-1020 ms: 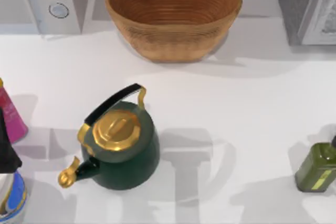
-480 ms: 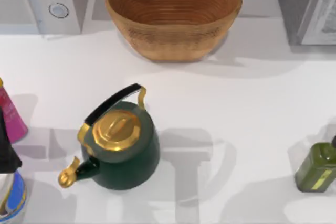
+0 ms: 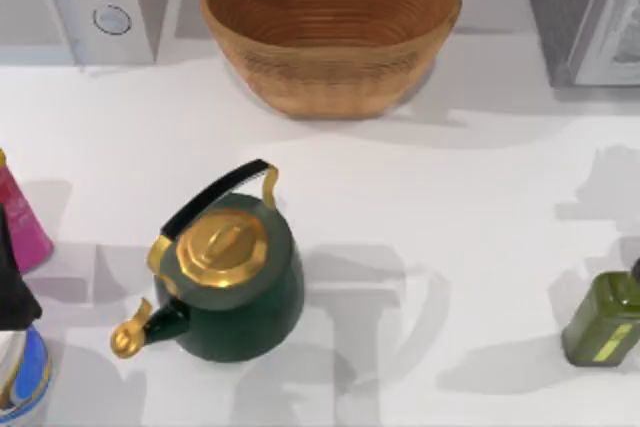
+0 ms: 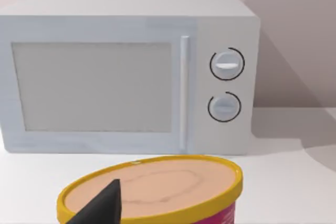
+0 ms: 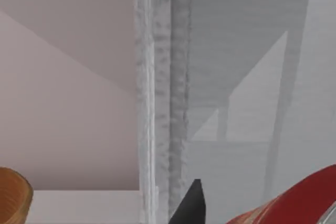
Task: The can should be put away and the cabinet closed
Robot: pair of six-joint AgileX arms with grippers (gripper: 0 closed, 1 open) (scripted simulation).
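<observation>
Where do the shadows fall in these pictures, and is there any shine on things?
Top view: grey shadows lie on the white table right of the green kettle, whose gold lid glints. Left wrist view: a soft shadow sits on the wall beside the microwave. Right wrist view: slanting shadows cross the grey cabinet panel.

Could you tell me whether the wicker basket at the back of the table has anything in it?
Empty. The top view looks down into the basket and shows bare woven rings to the bottom.
</observation>
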